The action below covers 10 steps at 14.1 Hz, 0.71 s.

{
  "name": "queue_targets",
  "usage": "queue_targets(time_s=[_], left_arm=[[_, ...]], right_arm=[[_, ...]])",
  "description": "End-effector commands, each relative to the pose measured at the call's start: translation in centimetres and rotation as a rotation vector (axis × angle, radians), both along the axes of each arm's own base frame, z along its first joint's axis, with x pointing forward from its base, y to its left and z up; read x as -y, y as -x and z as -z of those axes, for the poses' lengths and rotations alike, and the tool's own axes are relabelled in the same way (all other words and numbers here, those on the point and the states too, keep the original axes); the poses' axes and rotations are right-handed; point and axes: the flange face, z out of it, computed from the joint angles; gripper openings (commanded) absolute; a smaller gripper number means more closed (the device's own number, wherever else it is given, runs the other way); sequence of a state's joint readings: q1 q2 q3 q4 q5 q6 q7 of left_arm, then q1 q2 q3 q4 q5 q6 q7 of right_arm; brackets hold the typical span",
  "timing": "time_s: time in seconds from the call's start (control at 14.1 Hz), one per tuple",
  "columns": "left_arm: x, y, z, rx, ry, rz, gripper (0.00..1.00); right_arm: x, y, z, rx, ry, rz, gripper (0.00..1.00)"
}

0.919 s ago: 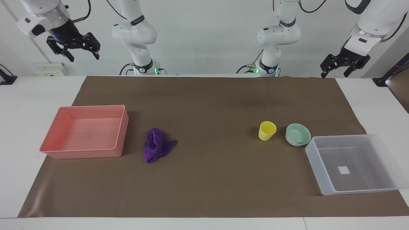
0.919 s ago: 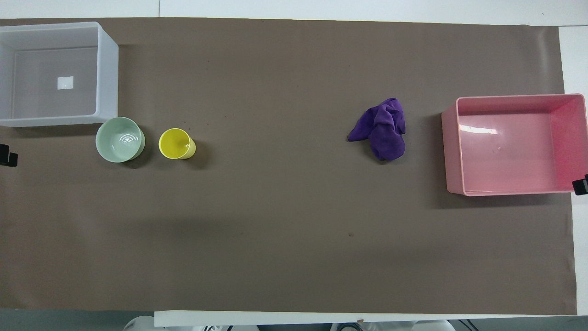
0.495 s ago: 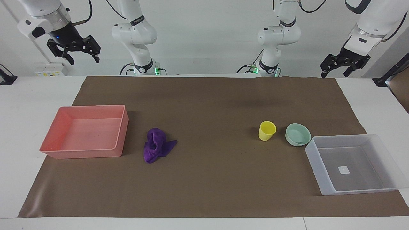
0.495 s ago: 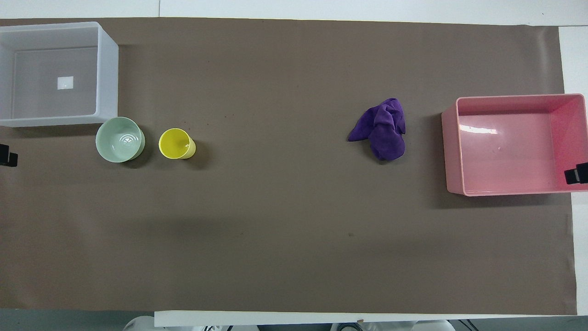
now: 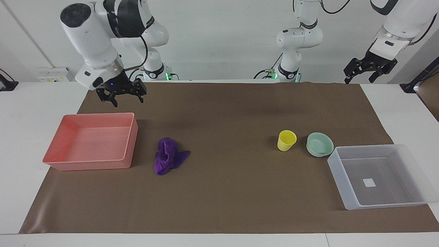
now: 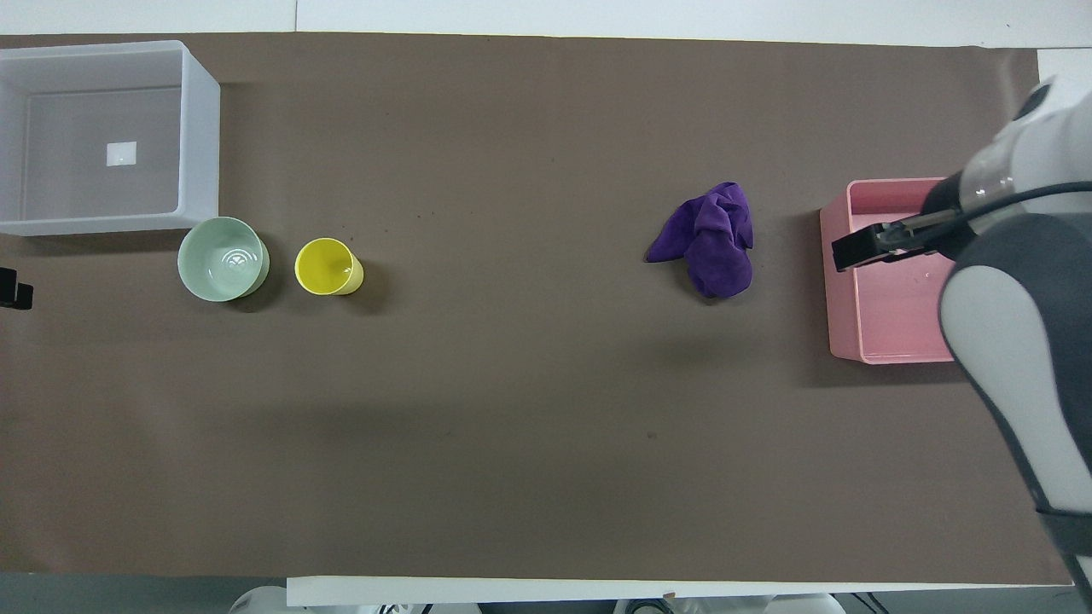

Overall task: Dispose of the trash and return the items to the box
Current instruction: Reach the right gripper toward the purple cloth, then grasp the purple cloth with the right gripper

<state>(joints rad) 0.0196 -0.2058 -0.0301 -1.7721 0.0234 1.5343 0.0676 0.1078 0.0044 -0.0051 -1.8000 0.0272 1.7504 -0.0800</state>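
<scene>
The purple rag (image 5: 168,159) lies crumpled on the brown mat beside the pink tray (image 5: 127,151); it also shows in the overhead view (image 6: 712,239). The yellow cup (image 5: 286,140) (image 6: 326,266) stands upright beside the mint-green bowl (image 5: 319,144) (image 6: 223,258), which sits next to the translucent bin (image 5: 337,178) (image 6: 198,145). The bin holds nothing but its white sticker. My right gripper (image 5: 127,102) (image 6: 862,249) is open and empty, in the air over the pink tray's rag-side end. My left gripper (image 5: 360,79) (image 6: 13,290) is open and empty and waits raised at the left arm's end.
The pink tray (image 6: 887,341) is half covered by my right arm in the overhead view. The brown mat (image 5: 226,113) covers most of the white table. The bin sits at the mat's corner at the left arm's end.
My right arm has swung down and in from the table's end, and its gripper now hangs over the pink tray. The left arm and all objects have not moved.
</scene>
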Motion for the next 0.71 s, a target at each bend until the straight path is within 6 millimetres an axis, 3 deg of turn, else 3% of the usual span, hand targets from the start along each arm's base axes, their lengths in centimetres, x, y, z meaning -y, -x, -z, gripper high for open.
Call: queue_targets(time_s=[0.0,0.14,0.35,0.49,0.64], left_arm=[[-0.2,0.3,-0.7,-0.007,-0.017,0.007,1.00],[-0.2,0.3,-0.7,-0.007,-0.016,0.005,1.00],[-0.3,0.2,-0.6,-0.008,-0.016,0.004,1.00],[-0.2,0.3,-0.7,-0.007,-0.016,0.005,1.00],[-0.2,0.2,-0.6,-0.008,-0.017,0.007,1.00]], right_arm=[[-1.5,-2.8,4.5,0.006,-0.008,0.017,1.00],[-4.3,-3.7,8.2,0.025,-0.009,0.015,1.00],[-4.7,-4.2,12.3,0.032,-0.008,0.028,1.00],[-7.3,-4.3,14.4,0.028,-0.006,-0.013,1.00],[-7.6,-4.9,16.2,0.045,-0.007,-0.016,0.99]])
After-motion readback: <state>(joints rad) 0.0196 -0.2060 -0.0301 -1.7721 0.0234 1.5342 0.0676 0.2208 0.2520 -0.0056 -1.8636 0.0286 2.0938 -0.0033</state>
